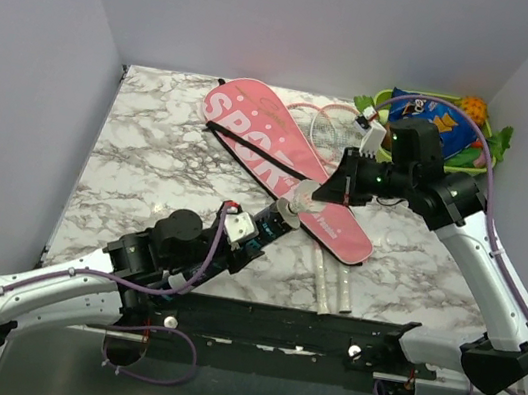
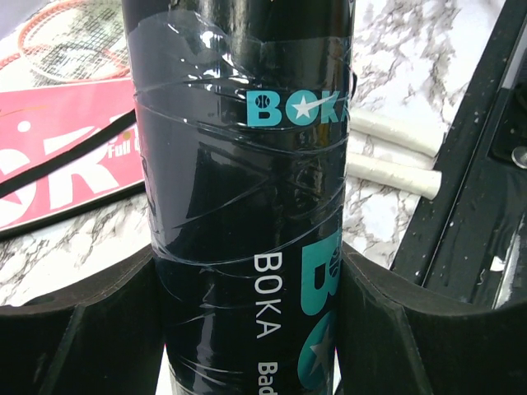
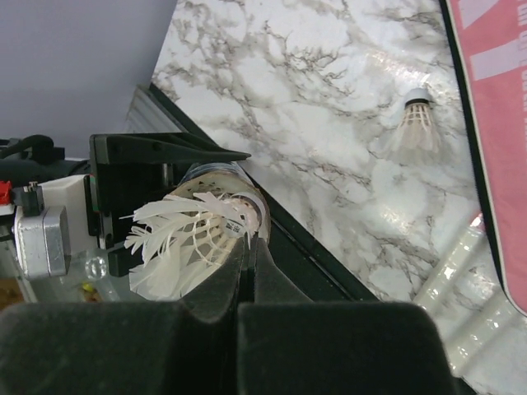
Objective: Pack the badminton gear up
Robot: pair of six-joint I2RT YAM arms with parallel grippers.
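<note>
nearest us in the left wrist view, the left gripper [image 2: 247,329] has its two black pads clamped on the dark tube [image 2: 239,164], which runs lengthwise up the picture, away from the wrist. beyond it, the pink racket bag [image 2: 58,156] and the white racket handles [image 2: 387,152] lie flat on the counter.

in the right wrist view, the right gripper [image 3: 245,276] is pinched shut on a shuttlecock [image 3: 185,243], held right at the tube's open mouth with its feathers splayed beside the fingers. we cannot tell whether the cork is inside. a second shuttlecock [image 3: 417,123] stands alone on the marble, near the bag's edge.

from above, the tube hangs over the middle of the counter, towards the near edge. it slants from the near-left corner to the far-right one, with its mouth facing the right arm. we judge the coming push must run down that axis, towards the near-left.
</note>
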